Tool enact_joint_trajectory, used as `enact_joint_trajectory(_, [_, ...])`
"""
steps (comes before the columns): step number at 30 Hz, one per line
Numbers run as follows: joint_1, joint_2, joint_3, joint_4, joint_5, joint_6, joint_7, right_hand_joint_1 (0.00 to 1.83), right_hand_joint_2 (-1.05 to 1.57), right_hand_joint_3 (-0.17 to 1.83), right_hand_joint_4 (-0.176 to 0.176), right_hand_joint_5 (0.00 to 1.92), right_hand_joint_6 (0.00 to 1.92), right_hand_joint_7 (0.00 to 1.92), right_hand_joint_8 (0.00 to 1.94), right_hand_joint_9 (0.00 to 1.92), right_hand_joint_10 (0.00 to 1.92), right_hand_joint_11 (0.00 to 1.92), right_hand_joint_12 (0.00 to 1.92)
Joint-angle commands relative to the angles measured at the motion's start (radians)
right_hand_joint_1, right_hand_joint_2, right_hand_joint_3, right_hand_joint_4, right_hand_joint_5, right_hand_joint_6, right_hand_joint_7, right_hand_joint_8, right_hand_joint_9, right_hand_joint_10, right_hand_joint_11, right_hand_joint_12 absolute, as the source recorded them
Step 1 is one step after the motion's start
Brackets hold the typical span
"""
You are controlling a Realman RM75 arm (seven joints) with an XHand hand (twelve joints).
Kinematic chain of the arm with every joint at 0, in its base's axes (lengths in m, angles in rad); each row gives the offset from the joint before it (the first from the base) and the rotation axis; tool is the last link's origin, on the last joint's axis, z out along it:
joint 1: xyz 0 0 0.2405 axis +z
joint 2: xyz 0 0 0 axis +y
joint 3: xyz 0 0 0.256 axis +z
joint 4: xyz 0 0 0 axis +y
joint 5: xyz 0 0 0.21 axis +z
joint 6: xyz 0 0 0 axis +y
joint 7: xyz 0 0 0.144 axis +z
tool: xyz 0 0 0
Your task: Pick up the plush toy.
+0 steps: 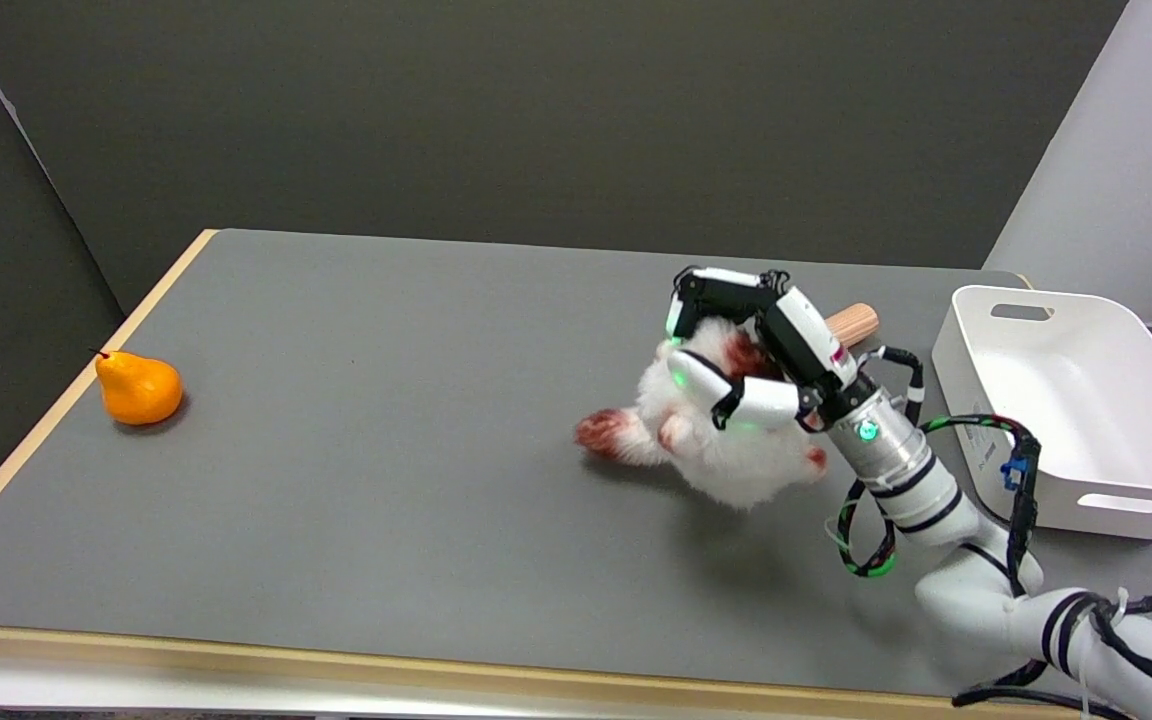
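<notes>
- the right robot hand (751,370) is wrapped around the plush toy (726,445): its fingers (711,292) curl over the top and far side, and one lower finger (726,392) crosses the near side, so the toy is clamped between them.
- the plush toy, white and fluffy with reddish patches, sits under and in front of the palm, to the left of the wrist as the camera sees it.
- its long axis runs roughly left to right across the worktop (386,450), with one red-tipped limb (601,432) sticking out to the left, beyond the fingers.
- a shadow lies on the worktop below and to the right of the toy's body, which suggests the toy is off the surface; whether the left limb touches the worktop cannot be told.
- the hold is on the upper body only, so the soft lower bulk hangs below the fingers; by my judgement the relation that matters for a lift is that the toy hangs beneath the palm, and a straight rise would keep it there.
- a wooden cylinder (854,322) lies just behind the hand, partly hidden by it, and a white bin (966,360) stands to the right, near the forearm.
- an orange pear (139,388) rests far off at the left edge, well apart from the toy.
- the left arm is not seen, so the right one alone is at the toy.
</notes>
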Motion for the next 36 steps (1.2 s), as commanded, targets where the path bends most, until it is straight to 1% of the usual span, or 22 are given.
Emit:
enact_joint_trajectory(1, [0.079, 0.021, 0.023, 0.002, 0.001, -0.119, -0.005, 1.21, 0.88, 0.72, -0.130, 0.71, 1.42, 0.91, 1.52, 0.95, 1.90, 1.21, 1.92])
enact_joint_trajectory(8, [0.078, 0.026, 0.073, -0.024, 0.006, -0.133, -0.005, 1.21, 0.88, 0.72, -0.126, 0.71, 1.42, 0.91, 1.52, 0.95, 1.90, 1.21, 1.92])
enact_joint_trajectory(14, [0.092, 0.055, 0.118, -0.016, 0.000, -0.189, -0.005, 1.21, 0.87, 0.73, -0.124, 0.72, 1.42, 0.91, 1.52, 0.96, 1.90, 1.21, 1.92])
enact_joint_trajectory(22, [0.169, 0.111, 0.151, -0.023, -0.001, -0.259, -0.006, 1.21, 0.87, 0.74, -0.121, 0.72, 1.42, 0.91, 1.52, 0.96, 1.89, 1.21, 1.92])
enact_joint_trajectory(28, [0.234, 0.172, 0.165, -0.032, -0.006, -0.314, -0.006, 1.21, 0.86, 0.76, -0.114, 0.73, 1.43, 0.92, 1.51, 0.97, 1.89, 1.22, 1.92])
enact_joint_trajectory(34, [0.273, 0.186, 0.170, -0.060, -0.013, -0.317, -0.006, 1.21, 0.85, 0.77, -0.106, 0.73, 1.43, 0.92, 1.51, 0.97, 1.89, 1.22, 1.92])
enact_joint_trajectory(36, [0.279, 0.187, 0.175, -0.072, -0.016, -0.317, -0.006, 1.21, 0.83, 0.79, -0.117, 0.74, 1.43, 0.94, 1.50, 0.98, 1.88, 1.21, 1.92])
